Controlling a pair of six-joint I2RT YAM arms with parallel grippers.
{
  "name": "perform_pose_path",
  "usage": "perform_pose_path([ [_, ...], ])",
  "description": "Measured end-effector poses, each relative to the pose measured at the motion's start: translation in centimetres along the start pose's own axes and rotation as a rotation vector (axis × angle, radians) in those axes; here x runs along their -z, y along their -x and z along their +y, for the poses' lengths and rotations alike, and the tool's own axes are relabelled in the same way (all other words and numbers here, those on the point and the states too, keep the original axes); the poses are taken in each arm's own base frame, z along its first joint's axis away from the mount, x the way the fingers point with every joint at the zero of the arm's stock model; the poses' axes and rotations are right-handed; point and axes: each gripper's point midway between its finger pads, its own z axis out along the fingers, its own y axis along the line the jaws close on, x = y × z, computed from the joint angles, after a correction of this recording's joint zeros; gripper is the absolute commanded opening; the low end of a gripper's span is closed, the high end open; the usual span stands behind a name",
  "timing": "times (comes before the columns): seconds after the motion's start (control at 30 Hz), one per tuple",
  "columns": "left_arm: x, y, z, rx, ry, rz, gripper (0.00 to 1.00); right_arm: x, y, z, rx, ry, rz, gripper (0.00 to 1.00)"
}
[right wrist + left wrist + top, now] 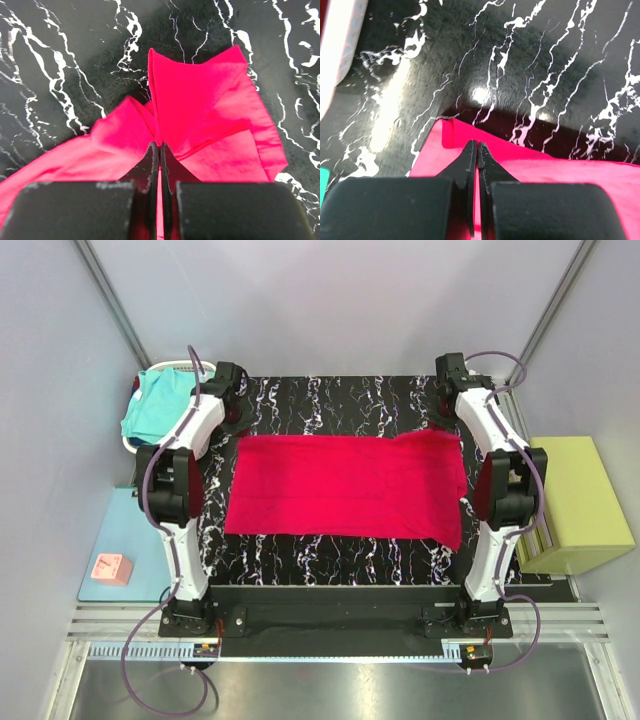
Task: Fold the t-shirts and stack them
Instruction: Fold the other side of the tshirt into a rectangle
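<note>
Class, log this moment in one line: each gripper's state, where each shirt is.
left gripper: shut on red t-shirt | right gripper: shut on red t-shirt | red t-shirt: spread on table | turquoise t-shirt: in basket

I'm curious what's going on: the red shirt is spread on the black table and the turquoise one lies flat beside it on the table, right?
Not quite. The turquoise t-shirt is bunched in a white basket beyond the far left corner of the black table, not flat on it, as the top view shows. The red t-shirt is spread on it.

One t-shirt (340, 485) lies on the table (330, 400), the other t-shirt (155, 405) in a basket (178, 364).
</note>
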Motion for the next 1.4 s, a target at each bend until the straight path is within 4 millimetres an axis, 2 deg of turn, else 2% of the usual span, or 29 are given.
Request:
perform_pose_path([
  [0.2, 1.6, -0.6, 1.1, 0.0, 0.016, -0.012, 0.0, 1.8, -0.2, -1.1, -0.006, -0.009, -0.029, 0.0],
  [0.5, 2.2, -2.8, 2.9, -0.007, 0.055, 0.017, 0.0, 2.0, -3.4, -3.6, 0.002, -0.06, 0.011, 0.0],
  [0.63, 2.8, -3.0, 3.3, -0.008, 0.06, 0.009, 0.0, 2.6, -4.9, -4.4, 0.004, -0.071, 0.02, 0.0],
  [0.73, 3.1, -2.8, 3.4, -0.007, 0.061, 0.0, 0.0, 3.0, -5.3, -4.8, 0.005, -0.08, 0.012, 0.0],
  [0.9, 3.4, -2.3, 3.1, -0.008, 0.055, -0.01, 0.0, 3.6, -4.2, -4.4, -0.002, -0.071, -0.017, 0.0],
  [1.1, 5.0, 0.4, 1.3, -0.003, 0.005, -0.079, 0.0, 6.9, 1.1, -1.8, -0.033, 0.007, -0.143, 0.0],
  [1.2, 5.8, 1.4, 0.5, -0.008, -0.016, -0.107, 0.0, 8.3, 3.2, -1.3, -0.035, 0.019, -0.203, 0.0],
  [1.3, 6.3, 2.0, 0.1, -0.013, -0.027, -0.124, 0.0, 8.9, 3.9, -1.5, -0.032, 0.015, -0.231, 0.0],
  [1.4, 6.3, 2.0, 0.2, -0.015, -0.024, -0.122, 0.0, 9.0, 3.7, -1.9, -0.029, 0.005, -0.237, 0.0],
])
